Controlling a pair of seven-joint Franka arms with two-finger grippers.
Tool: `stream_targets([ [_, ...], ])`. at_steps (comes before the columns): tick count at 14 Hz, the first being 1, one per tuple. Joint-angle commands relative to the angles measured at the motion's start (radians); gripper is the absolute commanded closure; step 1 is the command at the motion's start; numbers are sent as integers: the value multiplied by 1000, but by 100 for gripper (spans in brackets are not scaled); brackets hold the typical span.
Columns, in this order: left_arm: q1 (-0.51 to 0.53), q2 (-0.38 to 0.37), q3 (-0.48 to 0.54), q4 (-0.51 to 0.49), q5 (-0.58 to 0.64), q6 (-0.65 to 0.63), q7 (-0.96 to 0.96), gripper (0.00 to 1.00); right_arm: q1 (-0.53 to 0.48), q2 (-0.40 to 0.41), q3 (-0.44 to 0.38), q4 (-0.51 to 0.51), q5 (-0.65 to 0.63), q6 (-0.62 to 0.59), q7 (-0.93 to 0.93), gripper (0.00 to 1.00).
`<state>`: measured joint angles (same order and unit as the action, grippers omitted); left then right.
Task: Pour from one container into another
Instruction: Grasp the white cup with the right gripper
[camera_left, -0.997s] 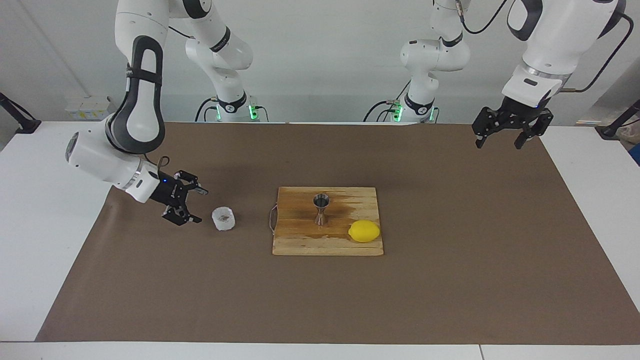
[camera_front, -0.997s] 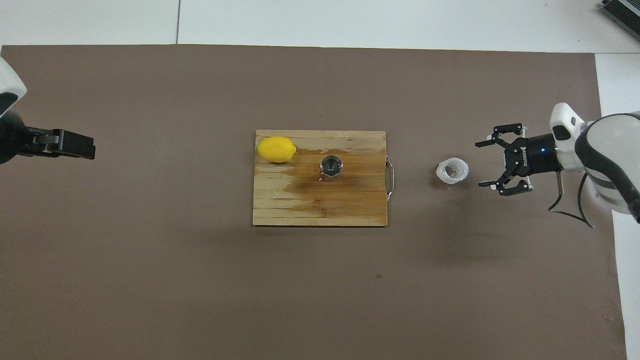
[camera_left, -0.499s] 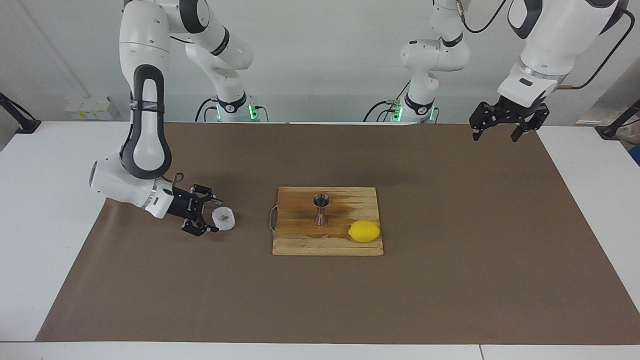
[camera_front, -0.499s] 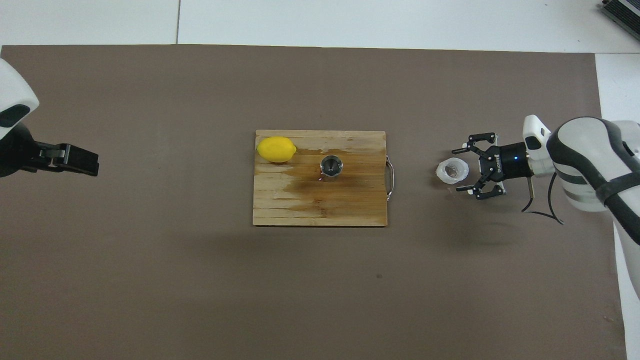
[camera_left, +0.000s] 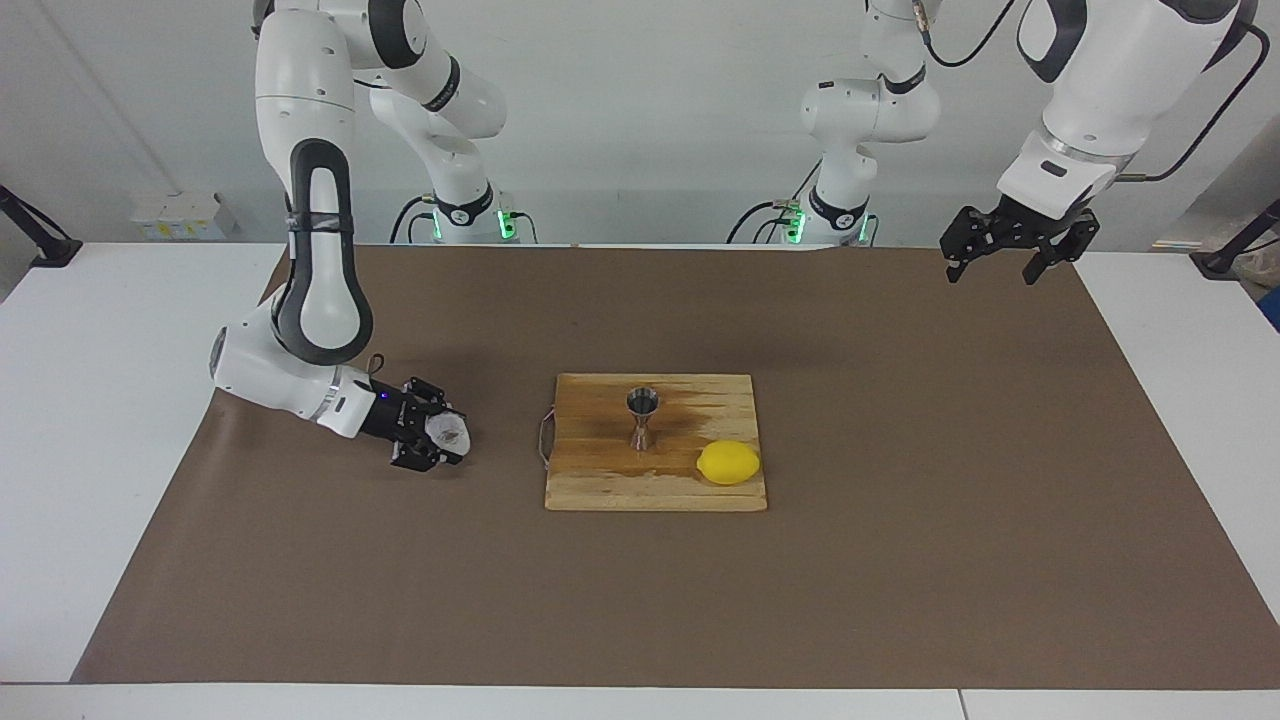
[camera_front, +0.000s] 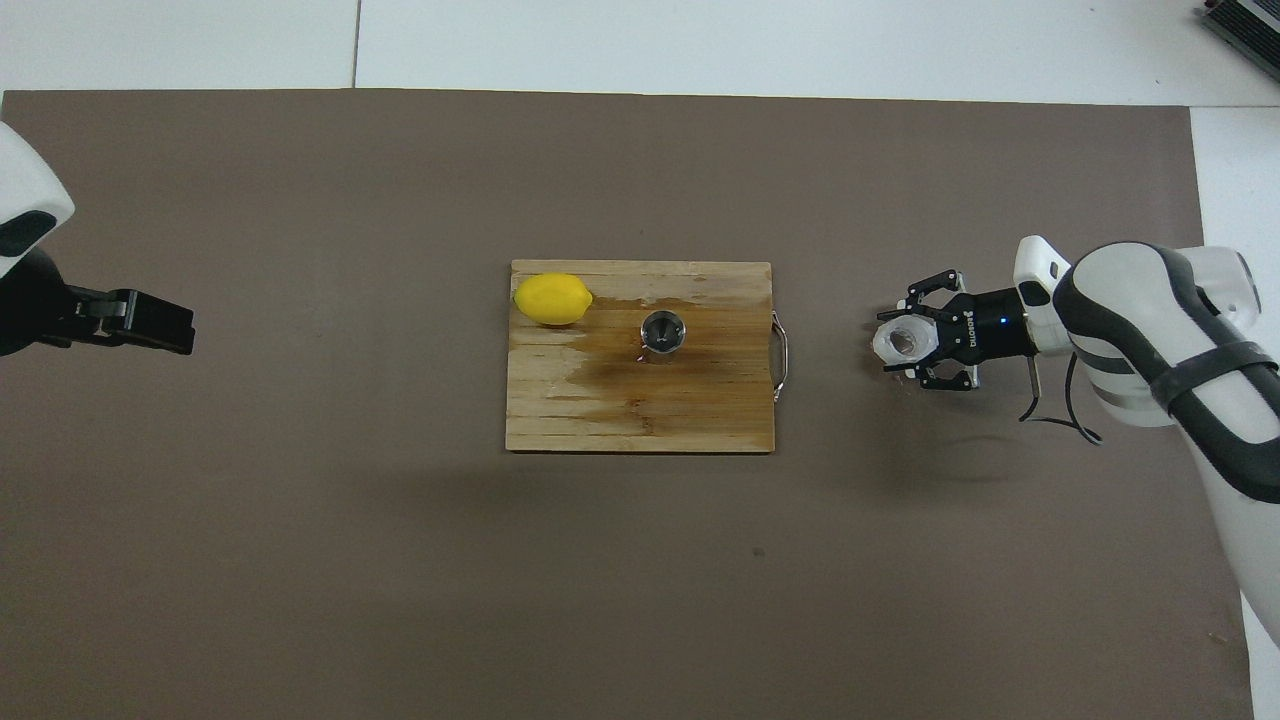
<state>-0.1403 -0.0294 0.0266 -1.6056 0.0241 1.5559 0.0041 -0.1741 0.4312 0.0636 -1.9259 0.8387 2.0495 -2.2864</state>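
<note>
The frosted whitish cup (camera_left: 447, 431) stands on the brown mat toward the right arm's end of the table, beside the wooden board; it also shows in the overhead view (camera_front: 903, 342). My right gripper (camera_left: 449, 437) (camera_front: 889, 342) lies low and sideways, its fingers closed in on the cup's two sides. The steel hourglass jigger (camera_left: 642, 418) (camera_front: 662, 332) stands upright on the board. My left gripper (camera_left: 990, 275) (camera_front: 180, 322) hangs open and empty in the air over the mat's edge at the left arm's end, where the left arm waits.
The wooden cutting board (camera_left: 600, 485) (camera_front: 600, 415) lies mid-table with a wire handle toward the cup. A yellow lemon (camera_left: 729, 463) (camera_front: 552, 299) sits on the board's corner, beside the jigger toward the left arm's end. The board has a dark wet stain.
My right gripper has come down toward the cup, taken it between its fingers and closed on it. The left gripper stayed about where it was.
</note>
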Motion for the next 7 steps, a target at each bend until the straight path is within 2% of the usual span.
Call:
stream_targets([
  [1,8,-26,-5,-27,13,-7,8,0,17,-23,7,-5,22,15,120,100],
  [4,10,-26,-5,-27,13,-8,8,0,92,-96,4,1,-3,21,322,100],
  [7,8,-26,-5,-27,13,-8,8,0,183,-158,5,25,-114,46,578,100],
])
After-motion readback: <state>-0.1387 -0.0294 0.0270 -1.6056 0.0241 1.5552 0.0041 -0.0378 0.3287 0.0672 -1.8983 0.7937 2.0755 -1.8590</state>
